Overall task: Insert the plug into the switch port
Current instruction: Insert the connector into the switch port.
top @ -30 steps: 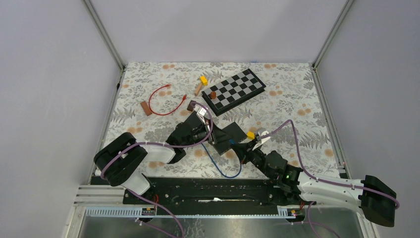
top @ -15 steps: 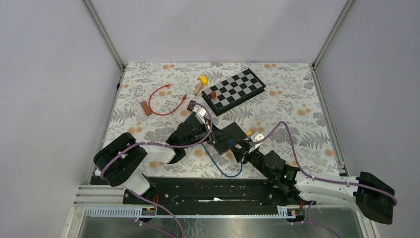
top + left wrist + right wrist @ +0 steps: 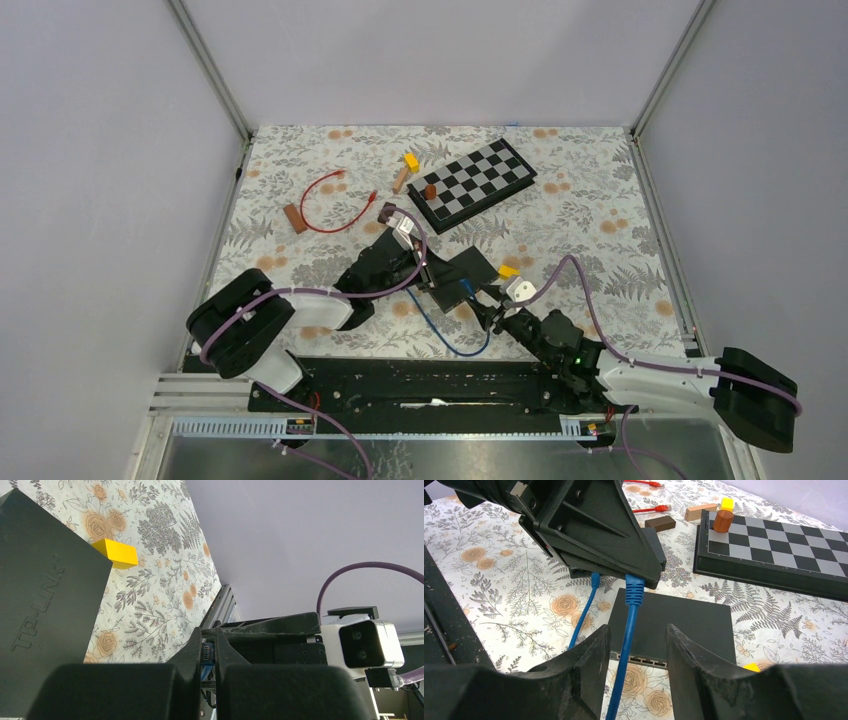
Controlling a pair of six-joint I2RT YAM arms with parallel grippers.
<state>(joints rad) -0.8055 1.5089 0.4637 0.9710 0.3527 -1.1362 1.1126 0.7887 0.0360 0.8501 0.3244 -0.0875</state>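
Overhead, in the top view, both arms meet over the black switch (image 3: 470,265) on the near half of the table (image 3: 600,200). My left gripper (image 3: 440,280) comes in from the left-edge side and my right gripper (image 3: 482,305) from the near right corner. A loop of blue cable (image 3: 452,348) sags towards the near edge. The plug is too small to pick out here. A chessboard (image 3: 470,180) and a red cable (image 3: 325,205) lie towards the far edge, well apart from the work.

Left wrist view: the left fingers (image 3: 192,650) are clenched on the blue plug (image 3: 206,656), which shows only as a sliver between them. The switch is cut off by the frame, with a yellow block (image 3: 115,553) just beside its corner. Its ports are hidden.

Right wrist view: the plug is pinched in the left fingertips above the switch's top, not at the port row (image 3: 639,659) on its near face. The cable trails down between the right fingers (image 3: 574,680), which stand apart and grasp nothing. I judge that the left holds the plug steady so that the right can take a fresh hold. The plug's nose is buried in the grip, so I cannot tell which way it faces.
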